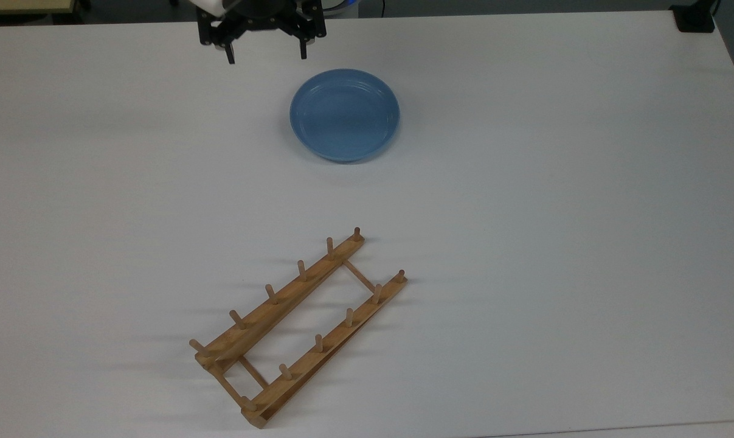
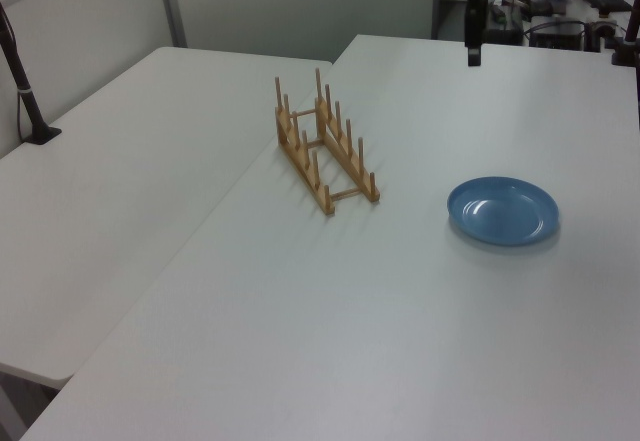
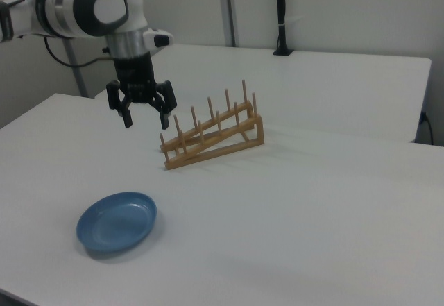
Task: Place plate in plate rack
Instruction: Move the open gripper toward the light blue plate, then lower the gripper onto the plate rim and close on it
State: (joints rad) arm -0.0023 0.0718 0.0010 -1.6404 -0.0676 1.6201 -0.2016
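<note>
The gripper (image 3: 146, 119), jaws apart, hangs above bare table (image 1: 525, 182) beyond the plate's (image 1: 345, 114) rim.

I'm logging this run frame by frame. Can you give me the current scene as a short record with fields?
plate: round glossy light-blue plate, flat on the white table, nothing in it
rack: light-brown wooden peg rack, apart from the plate, no plate in it
claw: black two-finger claw, open, holding nothing, above the table
claw vs plate: beyond the plate's rim towards the top view's upper left, not touching it
task state: plate not yet grasped
</note>
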